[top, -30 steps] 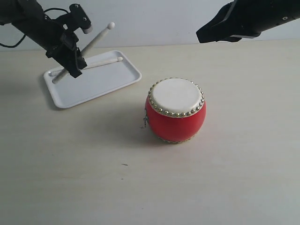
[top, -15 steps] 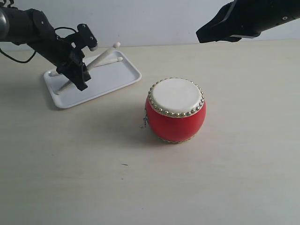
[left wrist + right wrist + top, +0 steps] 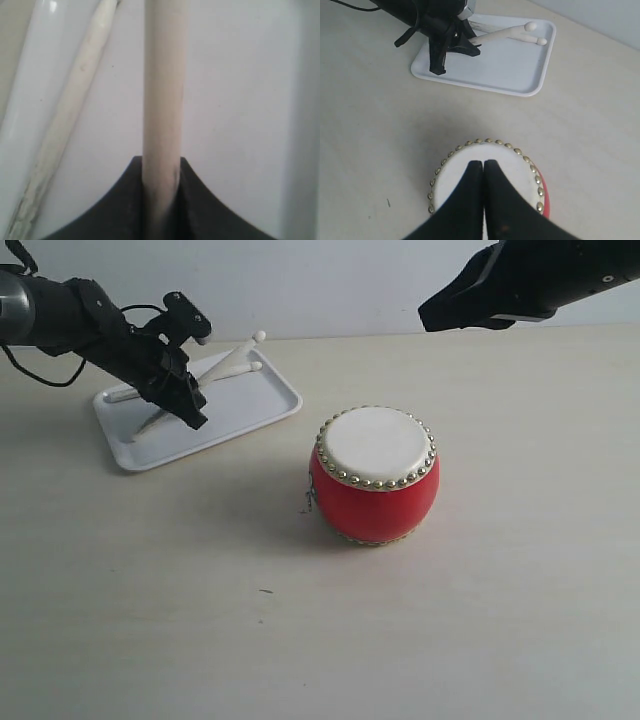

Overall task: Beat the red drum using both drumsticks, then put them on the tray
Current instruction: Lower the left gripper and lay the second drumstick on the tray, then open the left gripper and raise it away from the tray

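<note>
Lowering steadily over the last second, the left gripper (image 3: 190, 408) has taken its stick (image 3: 238, 351) from a steep tilt high over the tray (image 3: 255, 405) to a shallow slant just above the tray floor. The jaws are still clamped on the shaft: the left wrist view shows it pinched between them with white plastic close behind. Whether the stick's lower end already touches the tray I cannot tell. The other stick (image 3: 235, 370) lies flat in the tray just beside the held one, and their rounded tips sit near each other by the far rim. The right gripper (image 3: 428, 318) has not moved; it hangs high, clenched on nothing. The drum (image 3: 375, 475) stands upright on the table (image 3: 300, 640), well apart from the tray. The beating looks finished, and this is probably the last placement: what remains is to let go and lift clear without dragging either stick out.
</note>
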